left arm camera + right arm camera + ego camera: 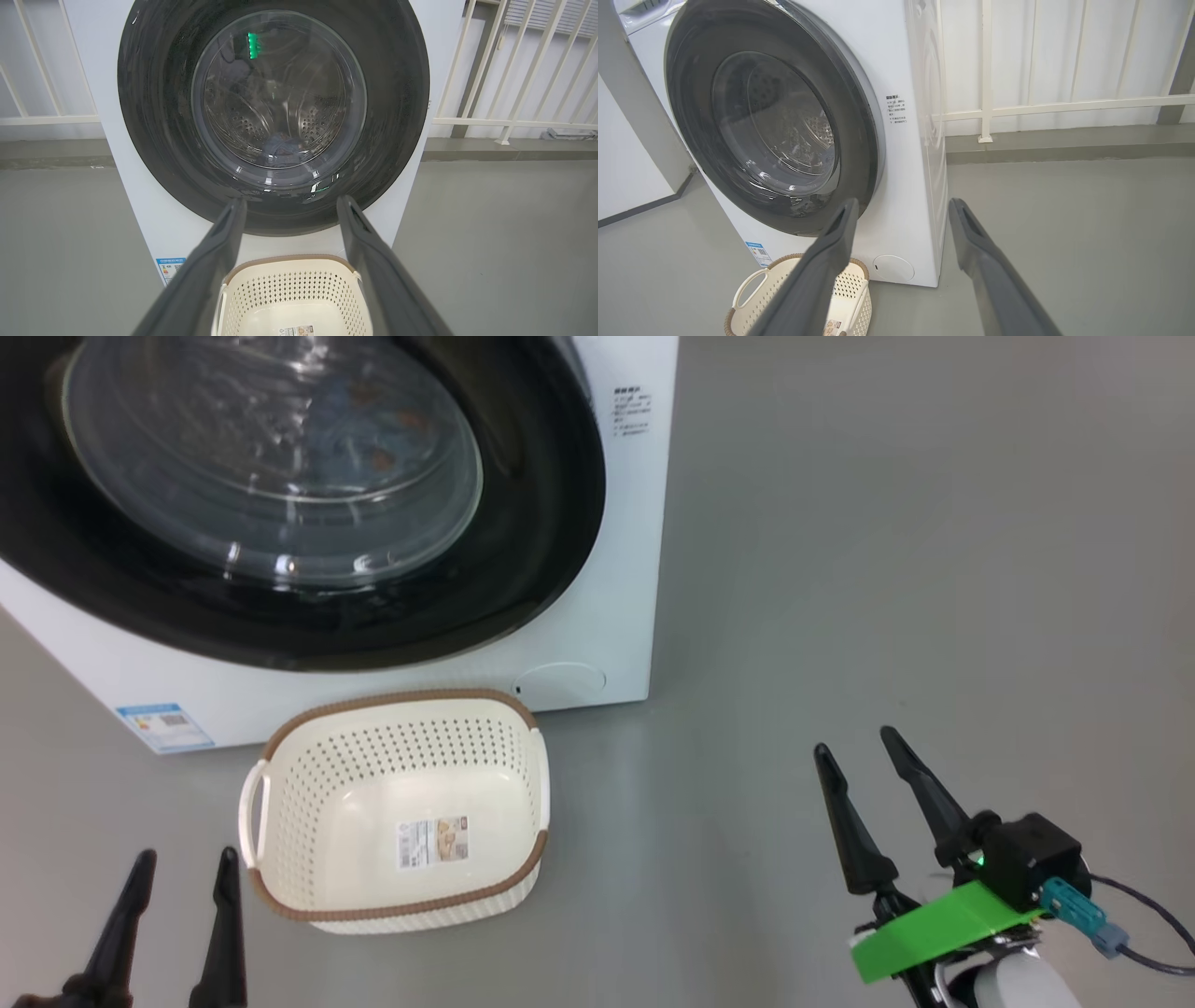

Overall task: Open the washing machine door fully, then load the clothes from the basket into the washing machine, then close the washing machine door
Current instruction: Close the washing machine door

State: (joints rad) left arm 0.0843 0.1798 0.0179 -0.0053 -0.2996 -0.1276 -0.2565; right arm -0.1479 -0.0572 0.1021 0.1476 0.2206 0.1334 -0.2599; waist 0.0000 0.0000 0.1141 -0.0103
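One washing machine (597,616) is seen, white and boxy, in the upper left of the head view. One washing machine door (546,551) is counted on it; its wide black rim lies flat against the white front, so it is shut. One blue sticker (166,726) is fixed near the machine's lower corner, at the left edge of that frame.

Through the glass bowl the clothes (280,145) are made out as a low heap at the bottom of the steel drum, in the centre of the left wrist view. The glass is crowded with reflections, so only bluish fabric with what seem to be orange-brown spots can be told, and the garments cannot be counted.

One basket (401,751) is set on the grey floor (887,569) just below the machine's front, lower left of centre in the head view. Inside it one printed label (432,842) is seen, stuck to the bottom, with bare cream plastic all around.

Two grippers are counted. The left gripper (186,852) is found at the lower left, just beside the basket — its two dark fingers are held wide and grip nothing. The right gripper (853,739) is found at the lower right, well apart from the basket, likewise spread wide over bare floor.
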